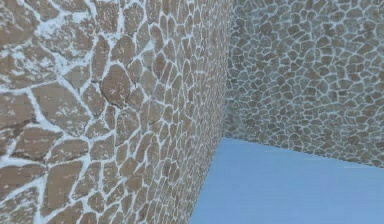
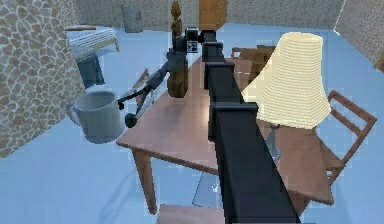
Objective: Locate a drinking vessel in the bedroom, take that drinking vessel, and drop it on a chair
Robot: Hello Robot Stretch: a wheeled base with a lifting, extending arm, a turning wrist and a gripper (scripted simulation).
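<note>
A pale grey mug (image 2: pixel 95 116) with a handle hangs at the far end of my gripper (image 2: pixel 128 108), clear of the blue floor and just off the left edge of a wooden table (image 2: pixel 185 135). The gripper holds the mug. The dark arm (image 2: pixel 235 140) reaches out over the tabletop. A wooden chair (image 2: pixel 345 122) stands at the table's right side. Another chair (image 2: pixel 250 55) stands at its far side.
On the table stand a lamp with a cream shade (image 2: pixel 290 80) and a tall brown bottle-like thing (image 2: pixel 177 68). A stone wall (image 1: pixel 90 110) is close in the forward view, meeting another stone wall (image 1: pixel 310 70) at a corner above blue floor (image 1: pixel 290 185). White furniture (image 2: pixel 95 42) stands farther out.
</note>
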